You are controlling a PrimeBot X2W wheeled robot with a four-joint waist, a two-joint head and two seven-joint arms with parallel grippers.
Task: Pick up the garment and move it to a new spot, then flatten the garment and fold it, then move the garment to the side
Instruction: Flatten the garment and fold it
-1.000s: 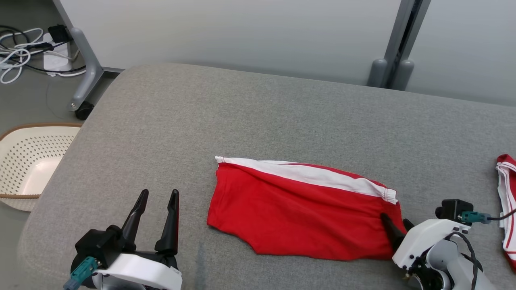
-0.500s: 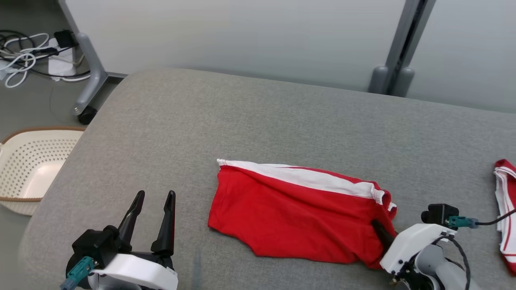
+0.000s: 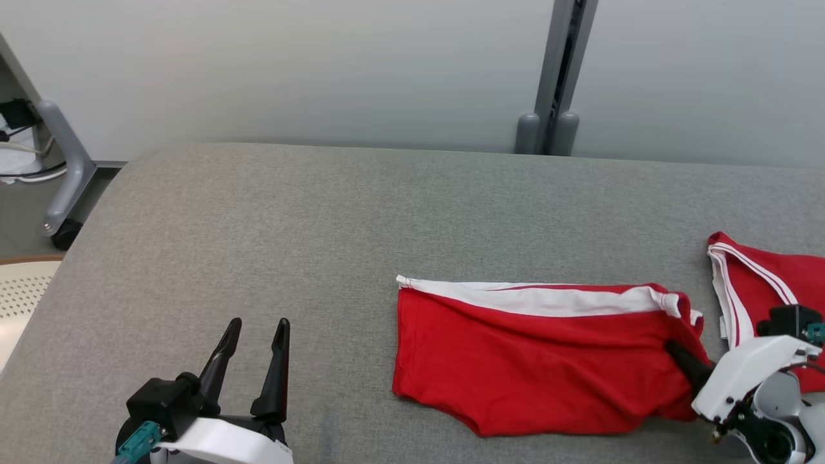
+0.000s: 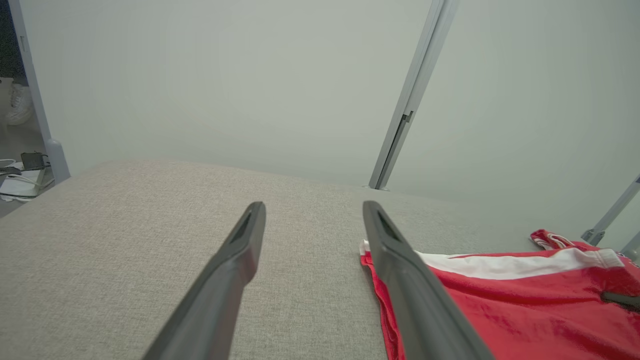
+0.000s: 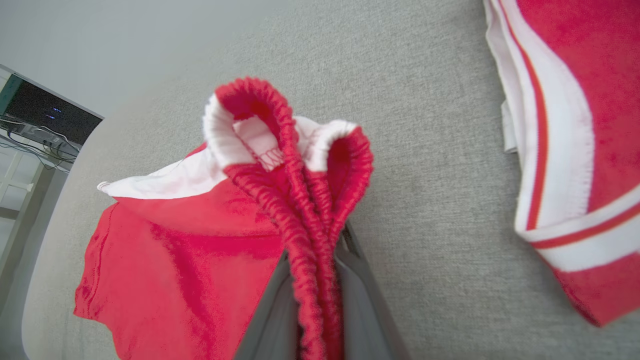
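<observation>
Currently: right pincer (image 3: 680,354) clamped shut on the bunched waistband end of the red garment (image 3: 535,361), which lies mostly flat on the grey table (image 3: 290,225), right of centre. Left pincer (image 3: 256,328) wide open, empty, well apart from the cloth. Judgement: fold looks only just begun, near a second red garment (image 3: 773,277).

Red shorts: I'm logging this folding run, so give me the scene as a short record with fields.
garment: red shorts, white band along far edge, lying on grey cushion
right tool: shut on the shorts' gathered elastic edge
left tool: open, empty, apart from the shorts
nearby: second red-and-white garment at the right
</observation>
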